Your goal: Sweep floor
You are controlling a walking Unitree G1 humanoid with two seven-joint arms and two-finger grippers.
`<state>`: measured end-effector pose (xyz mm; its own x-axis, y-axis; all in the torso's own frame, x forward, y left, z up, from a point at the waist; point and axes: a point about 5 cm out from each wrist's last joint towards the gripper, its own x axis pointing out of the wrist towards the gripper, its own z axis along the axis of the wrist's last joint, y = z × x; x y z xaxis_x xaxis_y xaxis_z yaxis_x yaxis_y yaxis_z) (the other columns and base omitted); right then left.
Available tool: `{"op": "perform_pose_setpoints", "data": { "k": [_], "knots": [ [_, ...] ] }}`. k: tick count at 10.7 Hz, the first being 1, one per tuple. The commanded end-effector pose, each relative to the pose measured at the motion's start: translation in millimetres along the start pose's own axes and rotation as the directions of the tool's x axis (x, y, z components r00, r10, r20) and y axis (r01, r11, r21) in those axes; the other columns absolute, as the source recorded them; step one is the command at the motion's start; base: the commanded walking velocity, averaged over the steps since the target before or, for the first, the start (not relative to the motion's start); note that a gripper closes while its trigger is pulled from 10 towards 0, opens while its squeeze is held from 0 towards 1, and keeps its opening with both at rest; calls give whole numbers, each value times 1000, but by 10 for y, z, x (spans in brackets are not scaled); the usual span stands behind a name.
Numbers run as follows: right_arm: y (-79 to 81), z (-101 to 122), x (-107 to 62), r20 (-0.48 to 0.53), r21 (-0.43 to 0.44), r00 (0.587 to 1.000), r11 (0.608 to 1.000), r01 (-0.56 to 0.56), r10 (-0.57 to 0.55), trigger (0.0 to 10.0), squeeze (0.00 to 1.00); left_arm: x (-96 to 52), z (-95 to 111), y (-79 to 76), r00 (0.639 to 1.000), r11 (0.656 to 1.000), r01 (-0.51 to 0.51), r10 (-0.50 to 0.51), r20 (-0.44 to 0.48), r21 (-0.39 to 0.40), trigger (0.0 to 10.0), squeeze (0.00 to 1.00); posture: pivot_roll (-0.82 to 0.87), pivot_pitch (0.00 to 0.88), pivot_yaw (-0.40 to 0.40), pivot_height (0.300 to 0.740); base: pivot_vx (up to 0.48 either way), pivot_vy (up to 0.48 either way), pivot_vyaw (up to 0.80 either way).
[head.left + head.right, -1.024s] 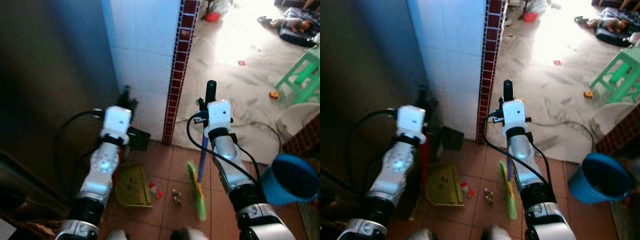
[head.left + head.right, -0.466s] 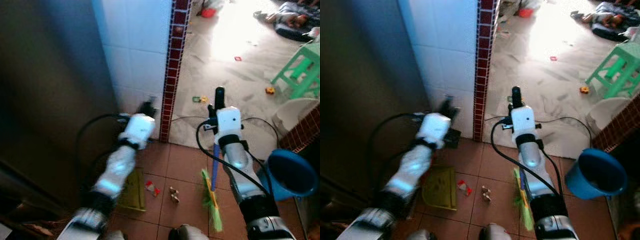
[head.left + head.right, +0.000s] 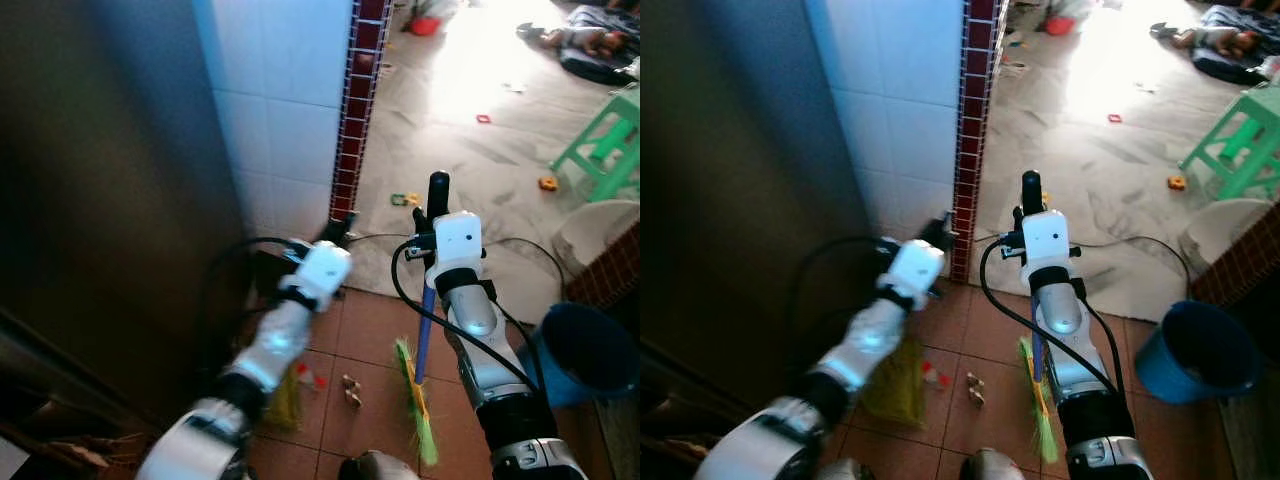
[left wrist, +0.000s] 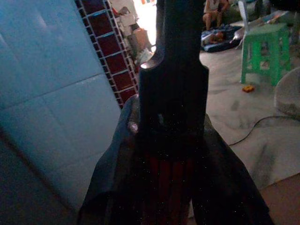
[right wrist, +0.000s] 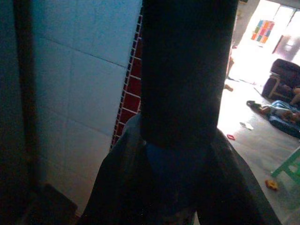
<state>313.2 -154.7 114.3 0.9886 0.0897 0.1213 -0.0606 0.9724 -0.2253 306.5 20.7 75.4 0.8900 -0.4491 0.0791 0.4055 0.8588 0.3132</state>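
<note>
My right gripper [image 3: 436, 196] is shut on the black top grip of a broom [image 5: 187, 70] and holds it upright. Its blue shaft [image 3: 424, 325] runs down to a green brush head [image 3: 416, 405] on the red-tiled floor. My left gripper [image 3: 338, 228] is shut on the black and red handle of a dustpan [image 4: 173, 98]. The yellow-green pan [image 3: 286, 398] sits on the floor under my left arm, partly hidden by it. A red scrap [image 3: 305, 378] and a small clump of litter [image 3: 350, 390] lie between pan and brush.
A white tiled wall [image 3: 285, 110] with a dark red tile column [image 3: 357, 110] stands ahead, with a dark panel [image 3: 110, 180] to the left. A blue bucket [image 3: 588, 352] stands close at the right. Beyond are a green stool [image 3: 612, 140], a floor cable [image 3: 520, 245] and small toys.
My left arm has swung right, bringing the dustpan closer to the litter. The broom has stayed upright in my right gripper, shifted slightly right. The camera has barely moved.
</note>
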Motion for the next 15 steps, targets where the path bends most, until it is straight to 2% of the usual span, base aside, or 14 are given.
{"op": "perform_pose_setpoints", "data": {
  "k": [1, 4, 5, 6, 7, 9, 10, 12, 14, 15],
  "knots": [
    [-47, 109, 28, 41, 0, 999, 1000, 8, -8, 10000, 0, 37, 38, -66, 1000, 999, 14, -13, 7, -40, 10000, 0, -133, 0, -10, 740, 0, 0, 0],
    [-47, 115, 44, 35, 19, 999, 1000, 13, -14, 10000, 0, 69, 62, -162, 999, 990, 37, -38, -4, -132, 10000, 0, -131, 0, -8, 740, 0, 0, 0],
    [-24, 122, 57, 35, 32, 999, 999, 6, -7, 10000, 0, 81, 63, -161, 999, 991, 34, -35, -7, -131, 10000, 0, -124, 0, -9, 740, 0, 0, 0],
    [-2, 125, 74, 34, 41, 999, 999, -2, 1, 10000, 0, 97, 78, -106, 1000, 991, 13, -12, 3, -130, 10000, 0, -120, 0, -11, 740, 0, 0, 0],
    [8, 118, 91, 32, 44, 999, 999, -8, 7, 10000, 0, 142, 133, 97, 998, 991, -50, 55, 38, -124, 10000, 0, -104, 0, -16, 740, 0, 0, 0],
    [23, 121, 128, 32, 51, 999, 999, -18, 16, 10000, 0, 150, 209, 364, 986, 984, -117, 131, 102, -136, 10000, 0, -87, 0, -20, 740, 0, 0, 0],
    [36, 131, 148, 34, 53, 999, 998, -20, 19, 10000, 0, 148, 260, 432, 979, 980, -135, 155, 136, -144, 10000, 0, -87, 0, -20, 740, 0, 0, 0],
    [61, 139, 169, 40, 49, 999, 998, -29, 27, 10000, 0, 138, 305, 441, 975, 985, -122, 142, 170, -124, 10000, 0, -73, 0, -25, 740, 0, 0, 0],
    [73, 128, 180, 36, 46, 999, 998, -34, 32, 10000, 0, 90, 190, 409, 986, 989, -106, 118, 118, -106, 10000, 0, -76, 0, -24, 740, 0, 0, 0],
    [64, 127, 187, 33, 41, 999, 999, -29, 28, 10000, 0, 48, 90, 378, 994, 995, -78, 83, 69, -65, 10000, 0, -78, 0, -23, 740, 0, 0, 0]
  ]
}}
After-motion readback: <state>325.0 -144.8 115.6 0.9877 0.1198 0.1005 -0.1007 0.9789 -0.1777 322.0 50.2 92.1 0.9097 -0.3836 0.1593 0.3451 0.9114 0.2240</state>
